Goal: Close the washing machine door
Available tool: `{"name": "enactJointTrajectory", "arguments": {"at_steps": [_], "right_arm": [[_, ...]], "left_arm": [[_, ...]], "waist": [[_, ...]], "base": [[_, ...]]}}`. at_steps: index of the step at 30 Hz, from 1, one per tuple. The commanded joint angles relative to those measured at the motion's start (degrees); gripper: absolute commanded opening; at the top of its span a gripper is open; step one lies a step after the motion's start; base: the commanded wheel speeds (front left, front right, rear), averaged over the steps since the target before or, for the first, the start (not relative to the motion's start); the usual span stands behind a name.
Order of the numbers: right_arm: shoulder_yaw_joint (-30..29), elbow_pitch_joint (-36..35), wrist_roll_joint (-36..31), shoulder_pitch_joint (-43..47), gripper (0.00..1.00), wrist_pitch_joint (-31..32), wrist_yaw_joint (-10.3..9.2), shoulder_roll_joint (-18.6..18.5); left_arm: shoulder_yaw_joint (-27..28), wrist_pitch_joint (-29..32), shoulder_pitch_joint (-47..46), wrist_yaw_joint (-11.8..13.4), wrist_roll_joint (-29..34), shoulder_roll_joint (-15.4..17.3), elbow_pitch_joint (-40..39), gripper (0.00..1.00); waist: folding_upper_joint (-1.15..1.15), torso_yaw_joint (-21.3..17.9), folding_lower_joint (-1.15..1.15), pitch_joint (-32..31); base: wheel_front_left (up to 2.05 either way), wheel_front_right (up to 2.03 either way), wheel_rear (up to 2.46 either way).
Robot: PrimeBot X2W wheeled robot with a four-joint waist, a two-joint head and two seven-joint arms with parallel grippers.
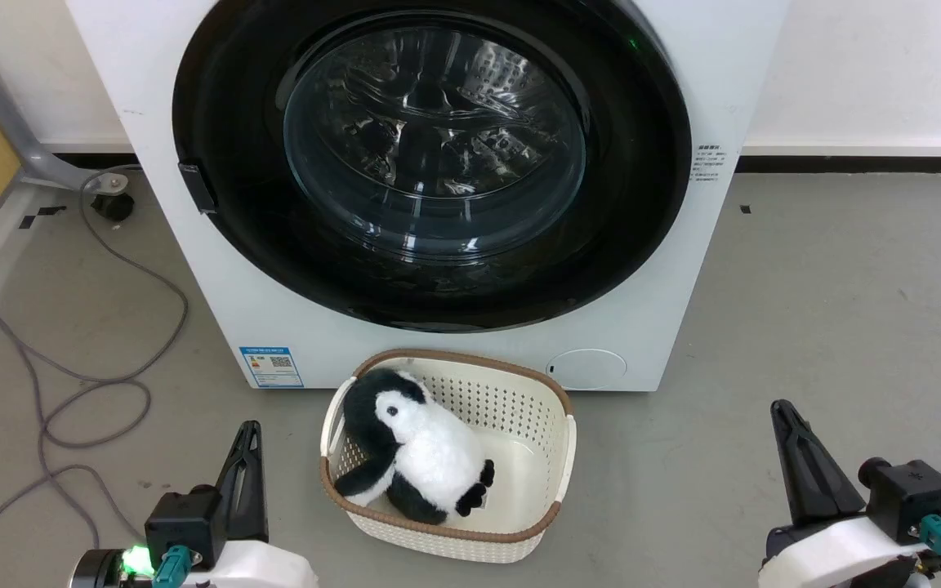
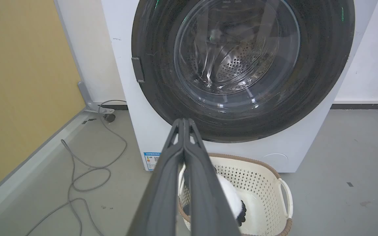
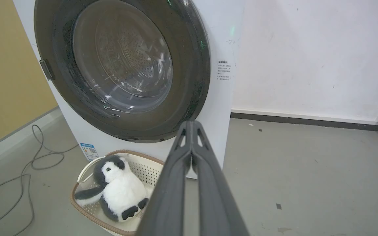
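The washing machine [image 1: 666, 310] [image 2: 133, 131] [image 3: 220, 108] is a big white box straight ahead. Its round glossy black door [image 1: 225, 245] [image 2: 326, 82] [image 3: 195, 82] lies flat against the front, the glass bowl window [image 1: 434, 139] showing the steel drum behind it. A small dark latch [image 1: 197, 188] sits on the door's left rim. My left gripper [image 1: 248, 445] [image 2: 184, 123] is shut and empty, low at the left, well short of the machine. The right gripper [image 1: 782, 416] [image 3: 191, 126] is shut too, low at the right over bare floor.
A cream basket [image 1: 552, 457] [image 2: 274, 183] [image 3: 87, 170] holding a plush penguin [image 1: 421, 445] [image 3: 118, 190] stands on the floor against the machine's foot, between my grippers. Grey cable [image 1: 70, 392] loops over the floor at the left. A yellow wall [image 2: 21, 91] rises further left.
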Motion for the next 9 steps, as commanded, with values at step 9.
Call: {"name": "enactJointTrajectory", "arguments": {"at_steps": [9], "right_arm": [[0.36,-0.85,-1.04,-0.50,0.00,1.21,-0.03,0.19]], "left_arm": [[0.28,1.22,-1.45,-0.61,0.83,-0.02,-0.22,0.00]], "waist": [[0.00,0.11,0.00,0.00]], "base": [[0.00,0.00,0.00]]}}
